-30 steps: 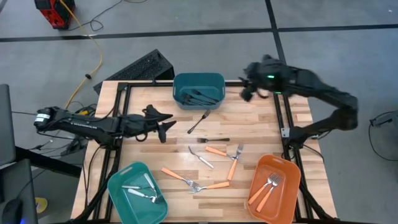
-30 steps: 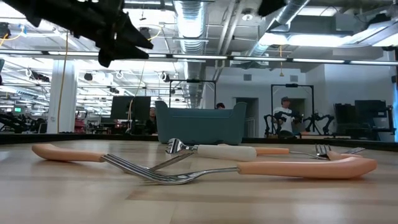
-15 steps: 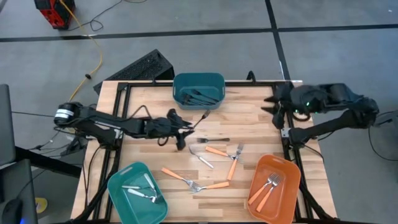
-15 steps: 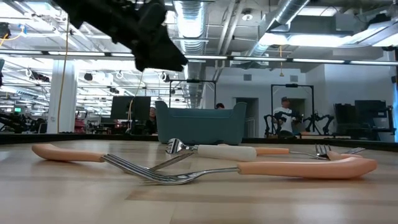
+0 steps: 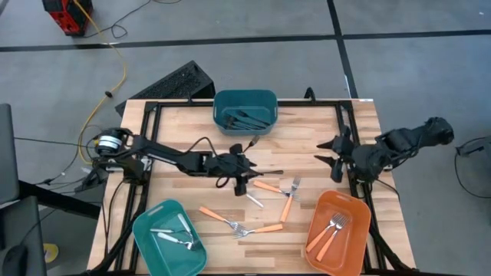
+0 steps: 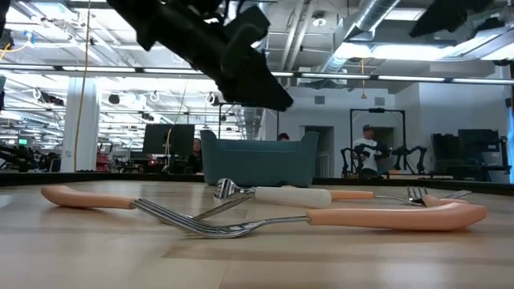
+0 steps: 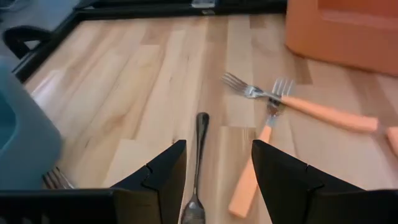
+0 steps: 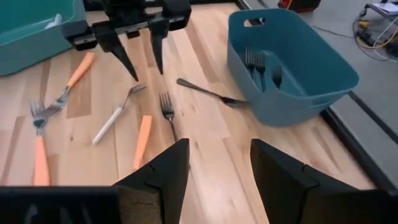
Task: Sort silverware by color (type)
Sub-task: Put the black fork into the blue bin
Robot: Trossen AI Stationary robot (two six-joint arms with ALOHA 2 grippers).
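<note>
the left gripper (image 5: 239, 180) hangs over the middle of the desk (image 5: 176, 123), fingers spread and holding nothing, right above a dark fork (image 7: 198, 163) that lies flat on the wood (its handle runs between the two fingers in the wrist view). the right gripper (image 5: 335, 149) waits near the desk's right edge, also parted and empty. loose silverware sits in the middle: a white-handled fork (image 5: 248, 193) and several orange-handled forks (image 5: 268, 186). the far teal bin (image 5: 245, 98) holds dark forks, the near teal bin (image 5: 147, 228) holds white ones, and the orange bin (image 5: 354, 211) holds orange-handled forks.
</note>
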